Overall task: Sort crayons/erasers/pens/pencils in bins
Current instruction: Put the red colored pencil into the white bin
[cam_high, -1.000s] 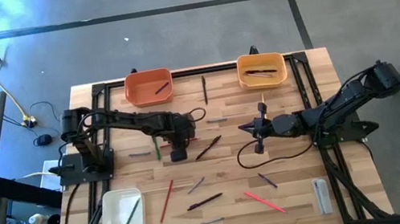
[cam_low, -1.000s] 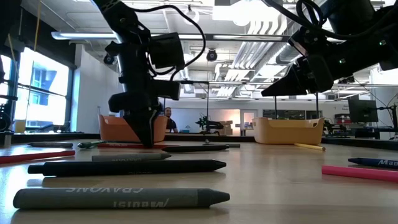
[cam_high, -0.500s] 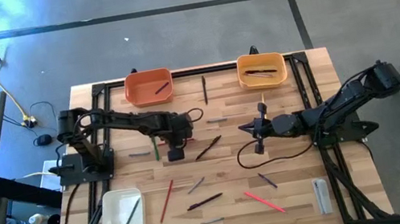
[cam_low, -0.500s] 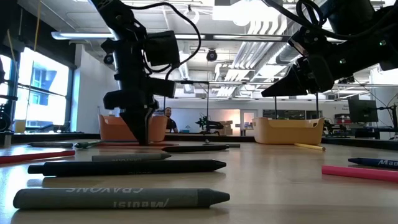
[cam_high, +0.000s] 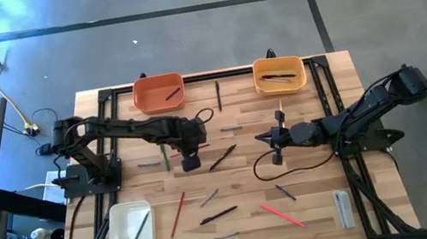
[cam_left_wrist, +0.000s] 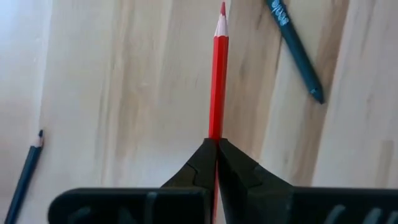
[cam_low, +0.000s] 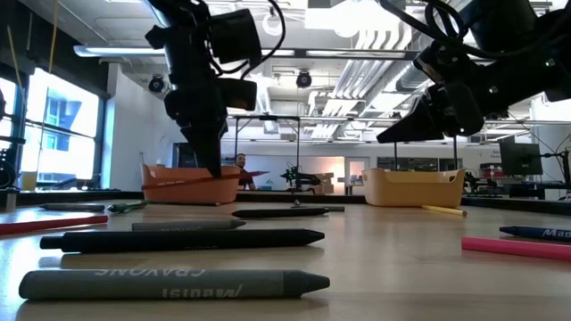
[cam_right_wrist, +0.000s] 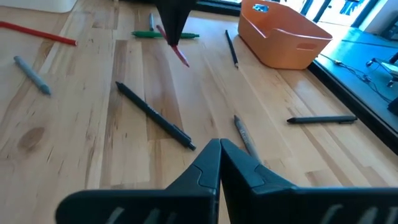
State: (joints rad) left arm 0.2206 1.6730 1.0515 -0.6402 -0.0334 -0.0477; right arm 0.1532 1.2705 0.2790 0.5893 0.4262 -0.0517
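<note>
Left pincer (cam_left_wrist: 216, 144) pinched tight on a red pencil (cam_left_wrist: 217, 81), lifted above the wooden table (cam_high: 321, 188), right pincer (cam_right_wrist: 219, 147) closed and empty, waiting over the table's middle

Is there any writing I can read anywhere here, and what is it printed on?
"CRAYONS": on the nearest grey crayon in the low view, seen upside down.
A second word below it: upside down too, not surely readable.
Blue marks on the teal crayon: too blurred to read.
Nothing else legible.

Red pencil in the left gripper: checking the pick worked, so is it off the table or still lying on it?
Off the table: left gripper pinches the red pencil, hanging clear of the wood.
</note>
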